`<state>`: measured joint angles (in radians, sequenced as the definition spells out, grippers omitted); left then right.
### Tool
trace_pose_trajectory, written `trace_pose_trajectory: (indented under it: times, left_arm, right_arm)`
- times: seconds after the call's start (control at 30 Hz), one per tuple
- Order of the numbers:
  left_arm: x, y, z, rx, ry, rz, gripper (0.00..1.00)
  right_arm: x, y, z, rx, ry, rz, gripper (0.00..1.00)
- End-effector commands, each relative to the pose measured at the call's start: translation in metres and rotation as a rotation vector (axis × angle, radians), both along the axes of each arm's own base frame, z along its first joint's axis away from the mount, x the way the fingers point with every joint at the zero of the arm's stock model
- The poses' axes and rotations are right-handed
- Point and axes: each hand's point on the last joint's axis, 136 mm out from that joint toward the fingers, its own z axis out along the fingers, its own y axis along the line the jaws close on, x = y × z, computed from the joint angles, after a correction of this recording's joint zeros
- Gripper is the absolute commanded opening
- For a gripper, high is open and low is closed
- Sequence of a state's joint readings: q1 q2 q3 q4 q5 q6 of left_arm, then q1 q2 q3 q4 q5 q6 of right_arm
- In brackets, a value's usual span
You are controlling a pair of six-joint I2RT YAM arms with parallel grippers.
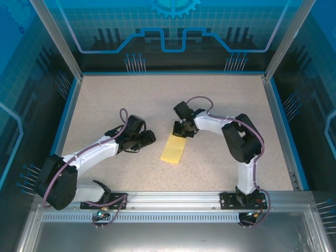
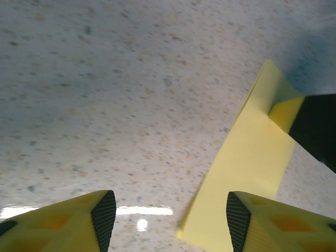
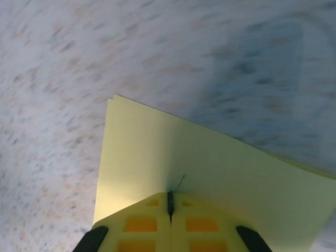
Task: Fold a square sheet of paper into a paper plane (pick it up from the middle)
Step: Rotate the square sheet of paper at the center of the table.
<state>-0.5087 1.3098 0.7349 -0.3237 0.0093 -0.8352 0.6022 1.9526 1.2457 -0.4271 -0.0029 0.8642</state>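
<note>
Your paper (image 1: 174, 149) lies on the table (image 1: 105, 100) just past centre, doubled over into a narrow strip that runs from about 7 o'clock up to 1 o'clock. Your right gripper (image 1: 182, 129) is pinched tight on the strip's 1 o'clock end; in the right wrist view the two fingers meet on the paper's face with no gap, and the paper lifts slightly off the surface there. Your left gripper (image 1: 146, 139) sits just beside the strip at its 9 o'clock, jaws apart and holding nothing, with the paper's long edge just beside its right finger (image 2: 247, 220).

The step looks like setting the centre crease, so treat the right hand as the anchor and keep it clamped. Bring the left in from 9 o'clock low and flat. Line up the two layers before you press, because any offset will carry into every later fold. Press along the folded edge, working away from the pinch. Pushing sideways may skid the strip or buckle it.
</note>
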Motion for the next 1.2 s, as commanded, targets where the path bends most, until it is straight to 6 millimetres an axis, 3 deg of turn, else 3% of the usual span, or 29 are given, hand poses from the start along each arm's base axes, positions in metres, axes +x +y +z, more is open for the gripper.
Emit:
trace_pose_trajectory:
  times: [0.0, 0.13, 0.23, 0.4, 0.63, 0.77, 0.97, 1.17]
  left_arm:
    - [0.001, -0.035, 0.016, -0.136, -0.033, -0.078, 0.61]
    - [-0.003, -0.071, 0.018, -0.242, -0.016, -0.141, 0.56]
    - [-0.01, -0.1, 0.013, -0.285, 0.002, -0.181, 0.47]
    - [-0.009, -0.129, -0.004, -0.256, 0.038, -0.221, 0.32]
    - [0.006, -0.145, -0.024, -0.234, 0.077, -0.229, 0.18]
    - [0.008, -0.151, -0.036, -0.211, 0.116, -0.246, 0.15]
    - [0.005, -0.143, -0.056, -0.139, 0.16, -0.25, 0.13]
    - [0.006, -0.131, -0.066, -0.055, 0.159, -0.258, 0.11]
  right_arm:
    - [-0.005, -0.048, -0.005, -0.098, 0.02, -0.195, 0.0]
    - [-0.012, -0.076, -0.008, -0.098, 0.034, -0.317, 0.0]
    - [-0.022, -0.091, -0.012, -0.075, 0.049, -0.374, 0.0]
    - [-0.029, -0.089, -0.002, 0.043, 0.032, -0.36, 0.0]
    - [-0.029, -0.063, 0.015, 0.187, 0.023, -0.256, 0.0]
    - [-0.039, -0.062, 0.008, 0.203, 0.052, -0.235, 0.0]
    - [-0.041, -0.062, 0.018, 0.209, 0.017, -0.177, 0.0]
    - [-0.048, -0.066, 0.027, 0.2, -0.046, -0.069, 0.07]
